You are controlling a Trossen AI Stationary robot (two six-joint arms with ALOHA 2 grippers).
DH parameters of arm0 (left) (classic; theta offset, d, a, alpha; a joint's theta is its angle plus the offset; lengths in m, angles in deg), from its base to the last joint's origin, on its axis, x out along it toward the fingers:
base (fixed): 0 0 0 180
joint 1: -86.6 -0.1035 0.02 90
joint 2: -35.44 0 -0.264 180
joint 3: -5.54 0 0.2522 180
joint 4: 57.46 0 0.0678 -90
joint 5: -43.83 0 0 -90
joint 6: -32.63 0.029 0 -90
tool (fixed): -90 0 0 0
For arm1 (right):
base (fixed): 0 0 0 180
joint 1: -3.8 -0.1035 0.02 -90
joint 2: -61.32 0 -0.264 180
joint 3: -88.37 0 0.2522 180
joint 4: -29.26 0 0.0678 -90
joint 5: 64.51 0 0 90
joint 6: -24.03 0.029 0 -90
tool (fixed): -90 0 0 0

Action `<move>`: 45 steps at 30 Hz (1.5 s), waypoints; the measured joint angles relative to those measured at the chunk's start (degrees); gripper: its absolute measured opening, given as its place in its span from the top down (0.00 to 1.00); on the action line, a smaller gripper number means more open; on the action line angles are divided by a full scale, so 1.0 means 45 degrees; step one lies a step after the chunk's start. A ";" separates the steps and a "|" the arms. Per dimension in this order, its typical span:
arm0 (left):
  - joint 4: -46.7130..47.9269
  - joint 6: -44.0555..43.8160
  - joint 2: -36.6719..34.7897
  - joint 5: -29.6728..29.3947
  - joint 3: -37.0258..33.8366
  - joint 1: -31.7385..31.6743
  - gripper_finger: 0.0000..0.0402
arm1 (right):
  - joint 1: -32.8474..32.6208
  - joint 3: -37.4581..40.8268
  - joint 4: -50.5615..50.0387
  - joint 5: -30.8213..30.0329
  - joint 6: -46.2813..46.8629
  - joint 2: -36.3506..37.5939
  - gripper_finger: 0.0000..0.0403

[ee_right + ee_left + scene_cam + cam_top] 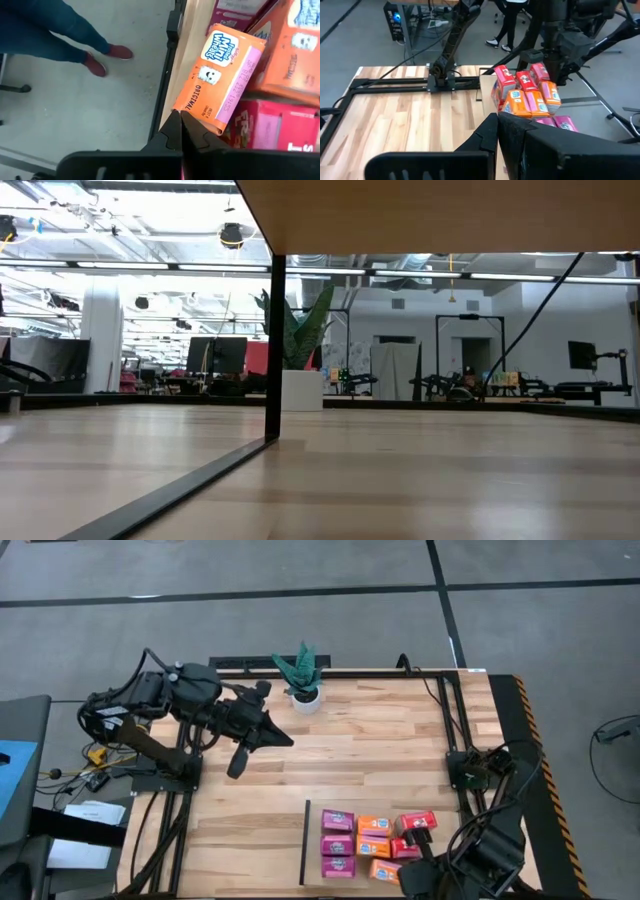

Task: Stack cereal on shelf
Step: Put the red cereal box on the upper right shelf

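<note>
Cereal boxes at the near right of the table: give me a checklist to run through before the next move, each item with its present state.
1. Cereal boxes grouped on the shelf: ok.
2. Boxes stacked in tidy layers: cannot tell; some sit tilted in the left wrist view.
3. Right gripper free of any box: ok, shut, tips beside the orange box.
4. Left gripper clear of the boxes: ok, shut, held over mid-table.
5. Plant out of the way: ok, at the far edge.
6. Person's legs near the shelf side: not ok.
</note>
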 joint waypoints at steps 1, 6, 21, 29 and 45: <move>-0.0001 -0.0003 0.0000 0.0001 0.0000 0.0059 1.00 | 0.0006 0.0000 0.0003 -0.0044 -0.0117 0.0000 0.99; 0.0001 -0.0164 0.0000 -0.0343 0.0000 0.0281 1.00 | 0.0252 0.0000 0.0056 -0.0069 -0.0693 0.0000 0.99; 0.0010 -0.0194 -0.0010 -0.0874 0.0000 0.0441 1.00 | 0.0581 0.0000 0.0215 -0.0184 -0.1420 0.0001 0.99; 0.0012 -0.0194 -0.0010 -0.0940 0.0000 0.0441 1.00 | -0.0168 -0.0010 0.0233 -0.0725 -0.0006 0.0414 0.98; 0.0007 -0.0262 -0.0015 -0.1275 0.0000 0.0441 1.00 | -0.2840 0.0811 -0.1089 -0.0866 0.6712 0.1060 0.97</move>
